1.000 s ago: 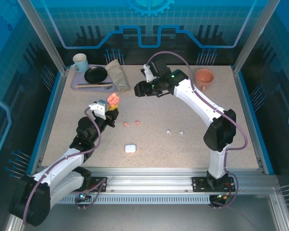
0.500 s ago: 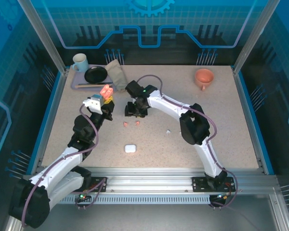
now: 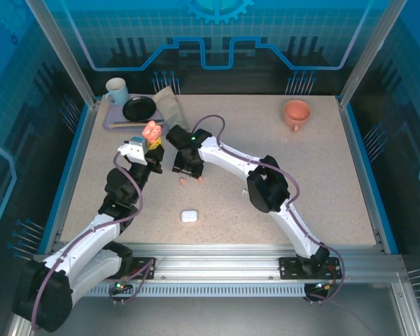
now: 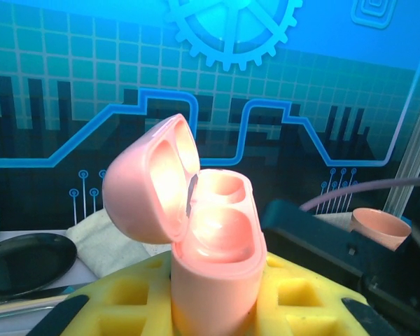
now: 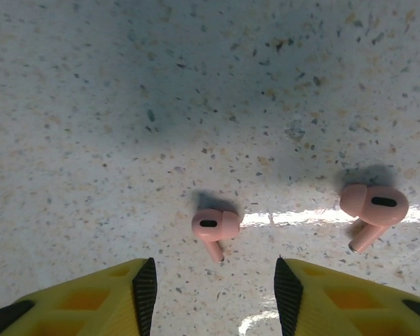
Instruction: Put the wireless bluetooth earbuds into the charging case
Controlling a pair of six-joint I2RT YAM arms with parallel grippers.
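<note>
Open pink case [image 4: 213,259] is pinched by left gripper [image 4: 213,304]; right gripper [image 5: 215,287] is spread over pink earbud [image 5: 215,225], lower centre. Bud is judged light and slick, best gripped across its head.

The speckled beige tabletop [image 3: 322,175] is occupied by two salmon-pink earbuds [image 3: 184,181] lying side by side near its middle, a small white rounded case [image 3: 189,216] toward the front, a terracotta cup [image 3: 297,112] far right, and a lavender tray [image 3: 126,127] beside a folded beige cloth [image 3: 169,108] far left.
</note>
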